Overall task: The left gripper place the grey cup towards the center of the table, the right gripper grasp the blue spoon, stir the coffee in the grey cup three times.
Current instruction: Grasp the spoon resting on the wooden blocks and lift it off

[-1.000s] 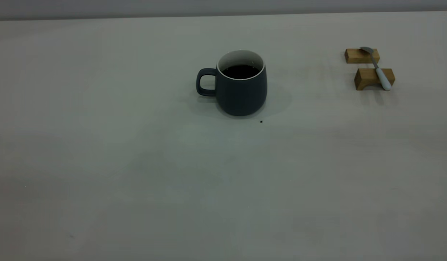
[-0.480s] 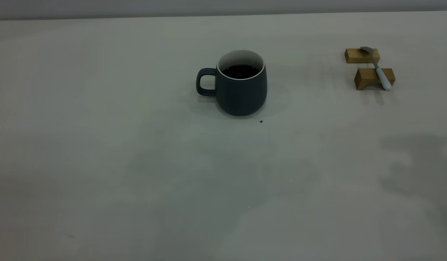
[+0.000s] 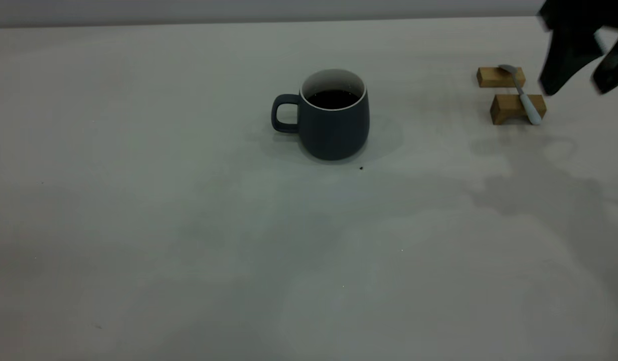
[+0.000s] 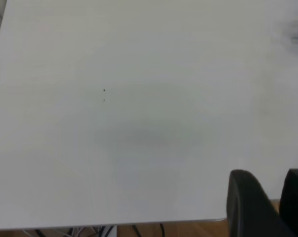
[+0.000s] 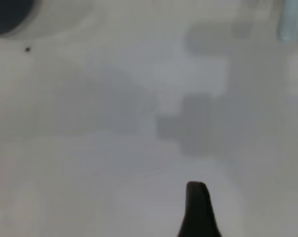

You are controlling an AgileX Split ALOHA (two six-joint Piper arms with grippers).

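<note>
Right tool (image 3: 585,87): we see it above the bench's (image 3: 188,225) far right, fingers spread, empty, near the blue spoon (image 3: 525,100).
Left tool (image 4: 267,202): over bare bench edge; gap narrow, nothing held.
Blue spoon: bridges two wooden blocks (image 3: 517,108); light, slim, slippery, so we'd pinch mid-handle.
Grey cup (image 3: 334,118): central, coffee (image 3: 333,99) inside.
</note>
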